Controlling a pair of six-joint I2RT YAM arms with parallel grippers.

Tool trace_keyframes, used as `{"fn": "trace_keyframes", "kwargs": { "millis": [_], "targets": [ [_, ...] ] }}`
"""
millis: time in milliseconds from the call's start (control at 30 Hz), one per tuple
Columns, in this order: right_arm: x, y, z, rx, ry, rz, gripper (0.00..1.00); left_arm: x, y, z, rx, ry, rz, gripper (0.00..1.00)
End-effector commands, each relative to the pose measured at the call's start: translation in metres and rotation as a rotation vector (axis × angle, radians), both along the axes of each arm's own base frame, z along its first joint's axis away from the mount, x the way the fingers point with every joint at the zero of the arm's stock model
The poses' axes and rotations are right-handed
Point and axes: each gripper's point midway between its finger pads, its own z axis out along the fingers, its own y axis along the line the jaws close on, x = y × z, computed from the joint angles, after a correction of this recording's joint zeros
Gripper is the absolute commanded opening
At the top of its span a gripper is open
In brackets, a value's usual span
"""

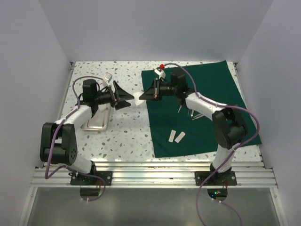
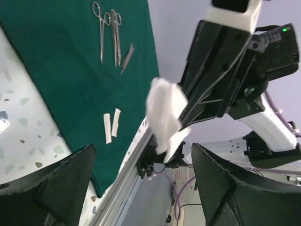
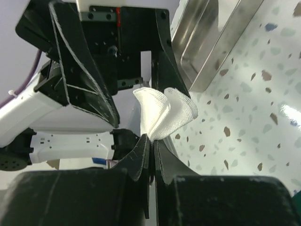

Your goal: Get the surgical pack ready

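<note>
My right gripper (image 1: 144, 95) is shut on a white gauze piece (image 3: 164, 113) and holds it in the air between the two arms. The gauze also shows in the top view (image 1: 138, 99) and the left wrist view (image 2: 165, 113). My left gripper (image 1: 130, 99) is open, its fingers (image 2: 61, 183) wide on either side of the gauze, not touching it. The dark green drape (image 1: 202, 108) lies on the right with steel scissor-like instruments (image 1: 193, 113) and two white strips (image 1: 177, 136) on it. The steel tray (image 1: 96, 122) sits under the left arm.
The speckled white tabletop (image 1: 127, 136) lies between tray and drape. White walls close the back and sides. An aluminium rail (image 1: 155, 172) with both arm bases runs along the near edge.
</note>
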Motion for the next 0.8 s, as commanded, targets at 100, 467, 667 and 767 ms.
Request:
{"fn": "trace_keyframes", "kwargs": {
  "millis": [100,467,667,767],
  "targets": [
    [-0.018,0.003,0.025,0.044,-0.057,0.011,0.0,-0.018,-0.005,0.027,-0.068,-0.066,-0.035,0.87],
    [-0.041,0.025,0.033,0.094,-0.043,0.085,0.0,-0.023,-0.008,0.021,-0.074,-0.046,-0.029,0.88],
    [-0.047,0.032,0.029,0.099,-0.03,0.11,0.0,-0.022,-0.009,0.027,-0.133,-0.035,-0.019,0.81],
    [-0.049,0.032,0.028,0.102,-0.03,0.116,0.0,-0.022,-0.01,0.03,-0.15,-0.042,-0.023,0.68]
  ]
}}
